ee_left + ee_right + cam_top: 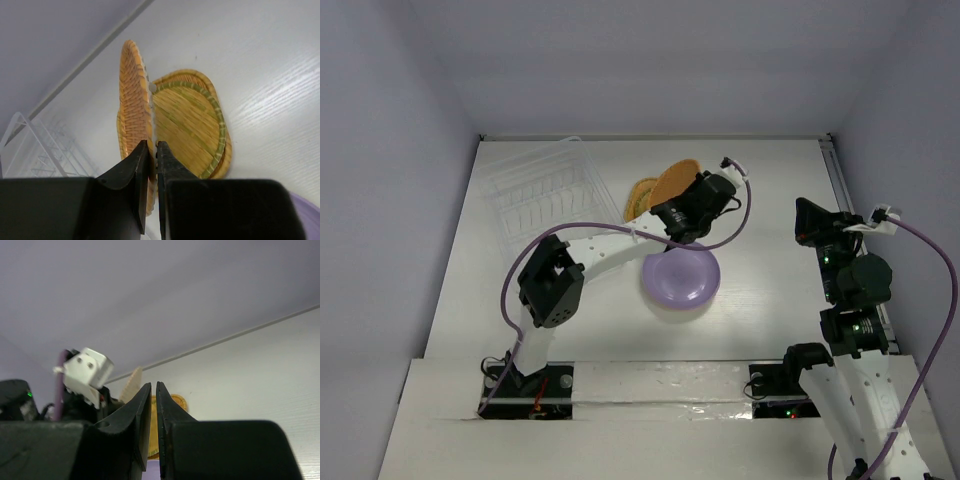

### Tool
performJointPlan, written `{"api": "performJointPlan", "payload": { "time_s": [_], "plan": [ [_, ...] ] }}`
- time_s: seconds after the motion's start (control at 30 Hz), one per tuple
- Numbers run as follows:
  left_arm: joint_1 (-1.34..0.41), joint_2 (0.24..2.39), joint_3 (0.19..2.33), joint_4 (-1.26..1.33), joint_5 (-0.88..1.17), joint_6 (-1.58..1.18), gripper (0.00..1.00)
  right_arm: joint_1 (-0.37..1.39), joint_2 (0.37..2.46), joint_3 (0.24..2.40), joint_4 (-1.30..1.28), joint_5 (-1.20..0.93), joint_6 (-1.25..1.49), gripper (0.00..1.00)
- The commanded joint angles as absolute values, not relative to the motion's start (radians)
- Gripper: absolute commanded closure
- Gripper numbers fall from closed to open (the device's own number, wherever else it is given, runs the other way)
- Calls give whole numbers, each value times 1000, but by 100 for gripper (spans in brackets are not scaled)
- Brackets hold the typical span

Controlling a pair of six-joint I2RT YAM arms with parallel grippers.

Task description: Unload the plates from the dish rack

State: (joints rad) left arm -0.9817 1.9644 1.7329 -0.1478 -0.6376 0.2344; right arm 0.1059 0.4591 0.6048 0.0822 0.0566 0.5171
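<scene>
While an orange woven plate [134, 95] stands upright and edge-on, the left fingers [148, 150] are clamped on its near rim. Whether its far edge touches the table [270, 75] cannot be told. Just beside it, a green-ringed woven plate [192, 125] lies flat on the table, and it seems to rest on another orange one whose rim shows beneath it. From above, this flat pair sits just left of the held plate, far from the arm bases. A purple plate [681, 277] lies flat nearer, around the middle of the table, close under the left arm [605, 245]. The clear dish rack [545, 195] stands at the far left, just left of the woven plates. At the right edge the right arm [850, 300] is folded, and the right fingers [149, 390] are drawn together with only a thin slit between them, gripping nothing.
</scene>
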Motion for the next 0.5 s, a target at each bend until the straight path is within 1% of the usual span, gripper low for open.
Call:
{"api": "performJointPlan", "payload": {
  "time_s": [0.0, 0.23, 0.47],
  "plan": [
    [-977, 1974, 1689, -66, -716, 269, 100, 110, 460, 600, 130, 71, 518, 86],
    [-977, 2012, 1609, -11, -758, 281, 100, 110, 460, 601, 130, 69, 518, 86],
    [-977, 2045, 1592, 41, -782, 293, 100, 110, 462, 601, 130, 71, 517, 86]
  ]
}}
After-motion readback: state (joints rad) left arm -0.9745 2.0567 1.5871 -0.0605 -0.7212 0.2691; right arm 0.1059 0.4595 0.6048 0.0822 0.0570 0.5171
